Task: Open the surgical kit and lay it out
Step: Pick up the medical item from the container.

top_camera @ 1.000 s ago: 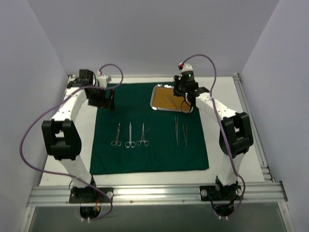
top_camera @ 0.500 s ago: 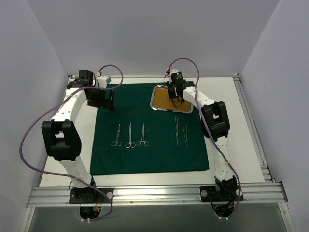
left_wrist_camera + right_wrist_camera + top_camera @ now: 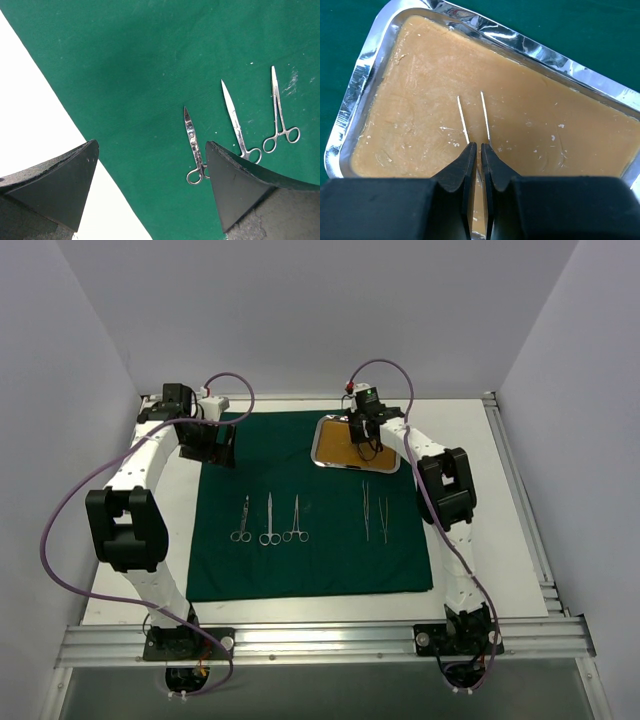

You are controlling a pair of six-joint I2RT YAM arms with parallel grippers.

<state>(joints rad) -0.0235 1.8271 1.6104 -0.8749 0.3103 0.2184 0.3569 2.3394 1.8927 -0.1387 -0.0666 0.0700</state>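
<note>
Green drape (image 3: pixel 310 560) under tray (image 3: pixel 355 90) with tweezers (image 3: pixel 462 117)

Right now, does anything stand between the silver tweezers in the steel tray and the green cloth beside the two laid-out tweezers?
Only the tray's raised steel rim, which the slim silver tweezers under the right fingers must clear. The dark green cloth beyond it looks bare.

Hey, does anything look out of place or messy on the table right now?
Nothing spilled or damaged. One pair of tweezers lies in the steel tray, under the right fingers, while five other tools lie lined up on the green cloth. The tray's tan liner looks scuffed and flecked white.
</note>
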